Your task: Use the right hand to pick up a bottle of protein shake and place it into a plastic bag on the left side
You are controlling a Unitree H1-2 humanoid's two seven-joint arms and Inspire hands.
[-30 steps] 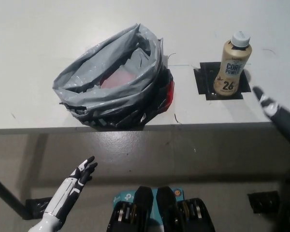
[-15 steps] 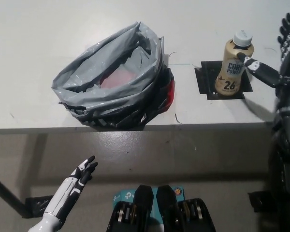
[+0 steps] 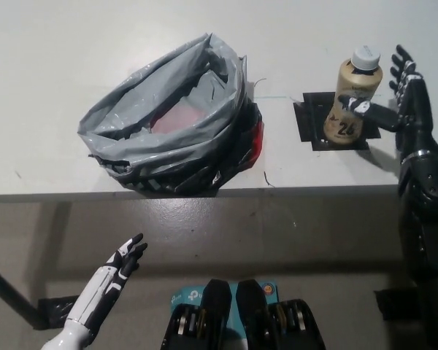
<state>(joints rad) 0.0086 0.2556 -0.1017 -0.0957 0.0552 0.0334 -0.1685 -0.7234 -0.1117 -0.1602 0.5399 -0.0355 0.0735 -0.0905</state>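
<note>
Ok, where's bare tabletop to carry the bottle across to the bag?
Free: the strip of table between the plastic bag and the bottle, and behind both. Crowded: right of the bottle, where the right robot hand stands open. The left robot hand rests below the table edge.

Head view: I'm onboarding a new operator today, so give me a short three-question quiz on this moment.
1. True or false: the protein shake bottle lies inside the plastic bag.
2. Which hand is at the bottle? A) the white left hand B) the black right hand
3. Fill in: the bottle stands upright on a black ___ square.

Key: 1 false; 2 B; 3 tape.
</note>
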